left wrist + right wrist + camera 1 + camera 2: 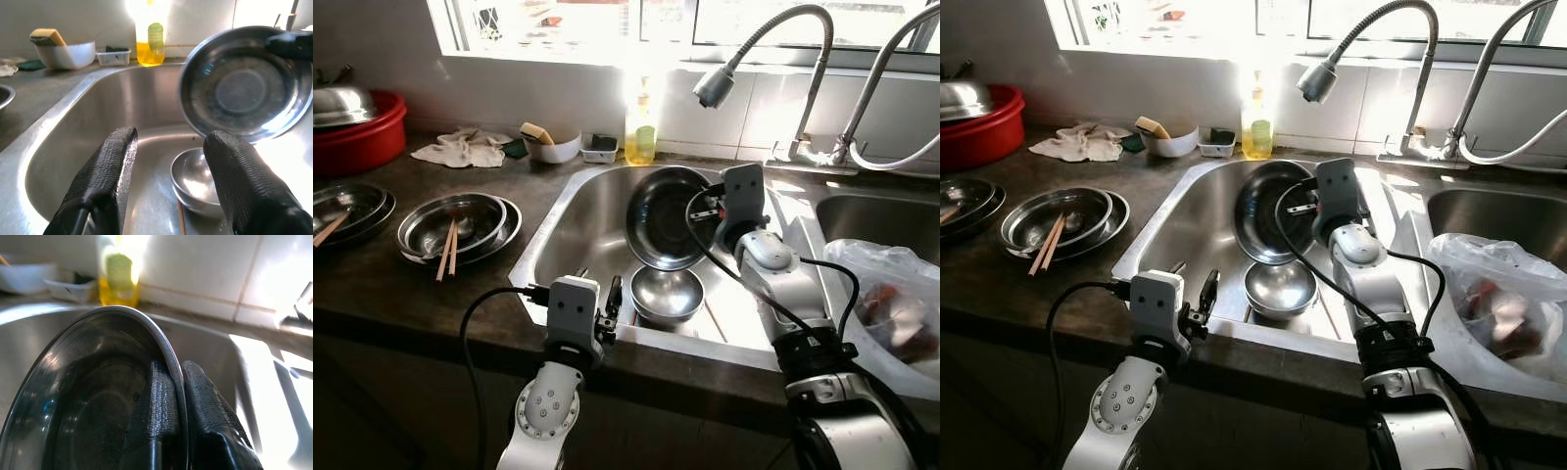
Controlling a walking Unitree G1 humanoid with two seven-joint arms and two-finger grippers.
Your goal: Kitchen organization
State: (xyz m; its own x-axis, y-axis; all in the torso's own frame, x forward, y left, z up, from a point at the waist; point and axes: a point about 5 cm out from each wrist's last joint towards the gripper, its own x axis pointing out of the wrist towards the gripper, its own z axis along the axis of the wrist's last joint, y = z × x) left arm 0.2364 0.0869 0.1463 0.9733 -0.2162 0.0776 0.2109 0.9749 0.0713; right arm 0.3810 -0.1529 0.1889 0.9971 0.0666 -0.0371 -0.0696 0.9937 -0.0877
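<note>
Steel plate (668, 215), tilted over the sink (570, 220), rim pinched by right claw (705, 211). Left claw (166, 181) spread, at 7 o'clock from bowl (667, 293). Next, likely: set plate down.

Silver steel pan (668, 215) and sink (568, 211); yellow soap bottle (640, 127); red basin (357, 137); dark mottled surface (391, 284); white cloth (460, 150); black textured tool fingers (107, 176).

Right pincer (171, 396) clamped (fingers pinched tight), arm extended forward; left pincer (168, 166) open, held low.
</note>
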